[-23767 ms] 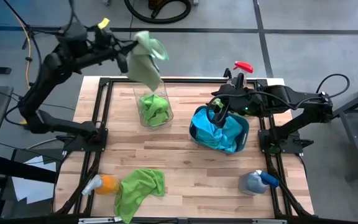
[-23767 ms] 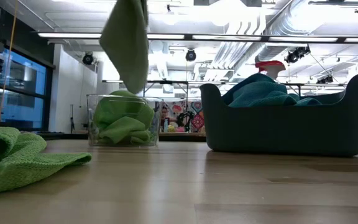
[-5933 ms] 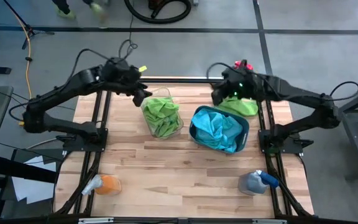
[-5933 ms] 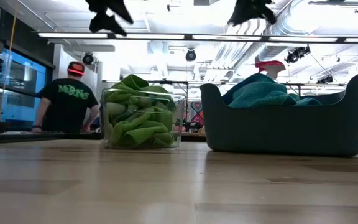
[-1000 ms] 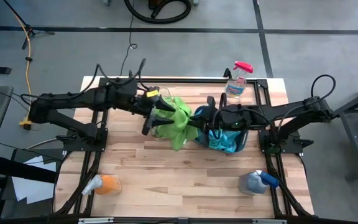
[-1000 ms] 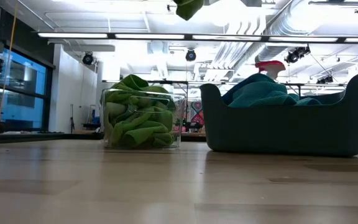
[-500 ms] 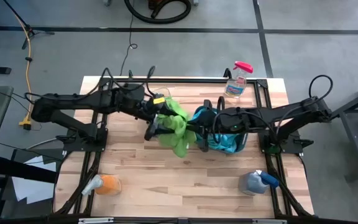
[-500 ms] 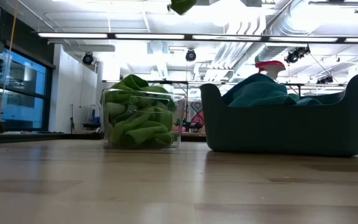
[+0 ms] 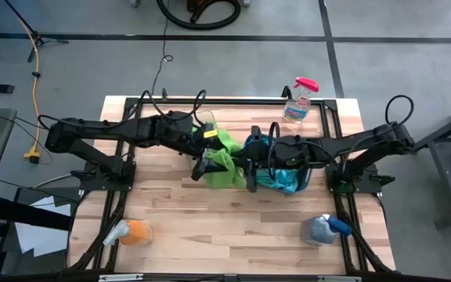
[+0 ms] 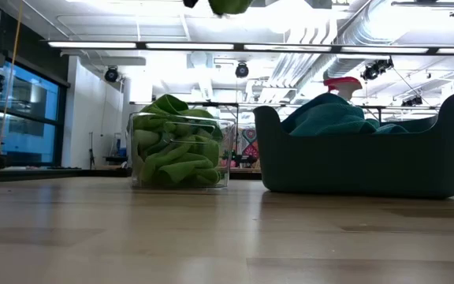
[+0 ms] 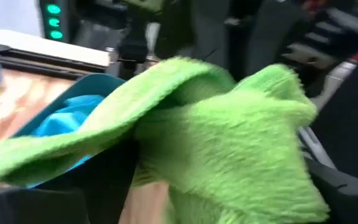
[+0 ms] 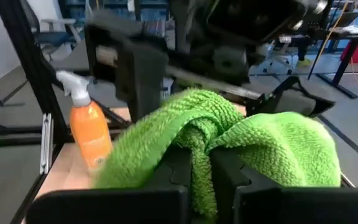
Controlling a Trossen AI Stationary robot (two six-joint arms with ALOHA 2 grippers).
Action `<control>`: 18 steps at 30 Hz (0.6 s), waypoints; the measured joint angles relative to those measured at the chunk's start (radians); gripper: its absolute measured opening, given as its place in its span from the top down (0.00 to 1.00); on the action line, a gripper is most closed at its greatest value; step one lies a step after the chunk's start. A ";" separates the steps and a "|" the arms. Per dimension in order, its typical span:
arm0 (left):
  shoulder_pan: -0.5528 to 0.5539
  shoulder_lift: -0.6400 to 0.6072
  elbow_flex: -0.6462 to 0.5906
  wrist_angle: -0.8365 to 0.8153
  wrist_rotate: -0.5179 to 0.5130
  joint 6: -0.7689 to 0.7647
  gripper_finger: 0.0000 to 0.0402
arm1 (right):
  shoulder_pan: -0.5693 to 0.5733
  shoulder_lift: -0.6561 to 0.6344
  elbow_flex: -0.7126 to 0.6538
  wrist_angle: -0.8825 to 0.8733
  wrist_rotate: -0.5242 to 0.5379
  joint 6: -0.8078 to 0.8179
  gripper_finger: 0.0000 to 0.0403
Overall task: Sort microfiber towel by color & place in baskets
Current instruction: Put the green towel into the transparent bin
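A green microfiber towel (image 9: 221,160) hangs bunched in the air between my two grippers, over the table's middle. My right gripper (image 12: 205,177) is shut on it. My left gripper (image 9: 202,164) is open at the towel's left side, and the towel (image 11: 229,143) fills its wrist view; I cannot tell whether it touches. The clear basket (image 10: 180,150) is heaped with green towels and is mostly hidden under my left arm in the high view. The teal-blue basket (image 10: 361,166) holds blue towels (image 9: 276,176). My right gripper pinches a bunched fold of the green towel (image 12: 201,146) between its two fingers, coming about level from the table's right side. Several layers bulge above the fingers (image 12: 182,174). The towel is lifted clear of the table and hangs slack below the hold.
A pink-capped spray bottle (image 9: 297,102) stands at the far edge. An orange spray bottle (image 9: 131,233) stands at the near left and a blue one (image 9: 323,229) at the near right. Bare wood lies between the baskets and the near edge.
Both grippers have gone together toward the table's near edge, my left arm also reaching farther right. The green towel has since been picked up.
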 joint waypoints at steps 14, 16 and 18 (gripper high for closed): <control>0.011 -0.042 0.000 -0.206 -0.166 -0.011 0.95 | 0.027 -0.067 0.018 -0.154 0.240 0.086 0.54; 0.020 -0.077 0.000 -0.284 -0.243 0.016 0.97 | 0.036 -0.095 0.018 -0.188 0.288 0.086 0.46; 0.035 -0.121 0.000 -0.346 -0.331 0.040 0.98 | 0.042 -0.125 0.018 -0.220 0.325 0.087 0.41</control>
